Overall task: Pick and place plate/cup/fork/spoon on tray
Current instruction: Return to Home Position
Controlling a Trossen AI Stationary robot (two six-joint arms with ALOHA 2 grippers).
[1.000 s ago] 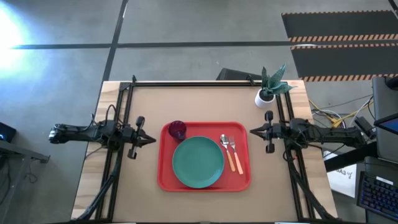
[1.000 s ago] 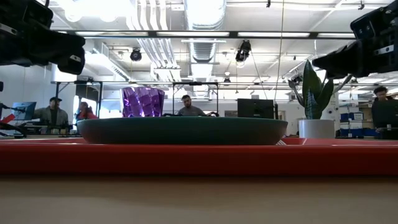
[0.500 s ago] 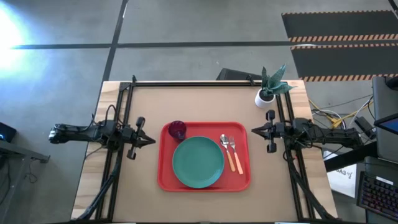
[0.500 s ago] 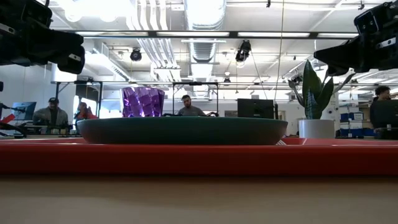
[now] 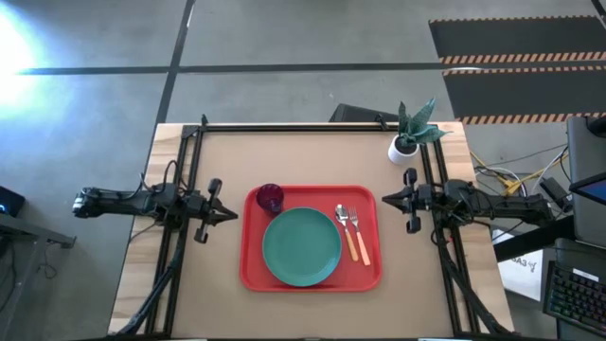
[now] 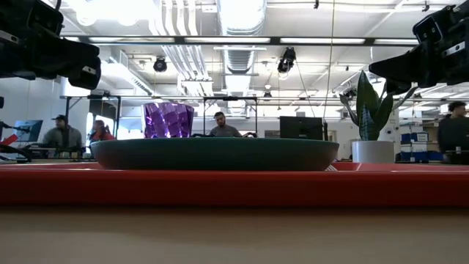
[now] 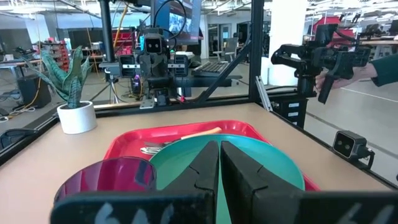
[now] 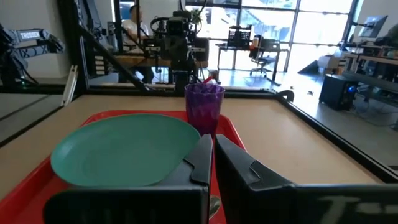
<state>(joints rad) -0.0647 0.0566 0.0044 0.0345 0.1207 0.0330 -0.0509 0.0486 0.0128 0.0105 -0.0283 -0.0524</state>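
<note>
— Fingers (image 7: pixel 205 174) on the left gripper (image 5: pixel 228 214): how do they stand?
— Pressed together, holding nothing. It hangs above the table (image 5: pixel 208 161), just left of the tray (image 5: pixel 248 270), pointing toward it.
— And the right gripper (image 5: pixel 385 199)?
— Closed and empty too, just off the tray's right rim, facing inward.
— The dishes?
— All on the red tray. The teal plate (image 5: pixel 301 246) is in the middle, with the purple cup (image 5: pixel 270 198) just beside it in the far-left corner. The spoon (image 5: pixel 347 232) and fork (image 5: pixel 360 237) lie side by side to the plate's right, spoon nearer the plate.
</note>
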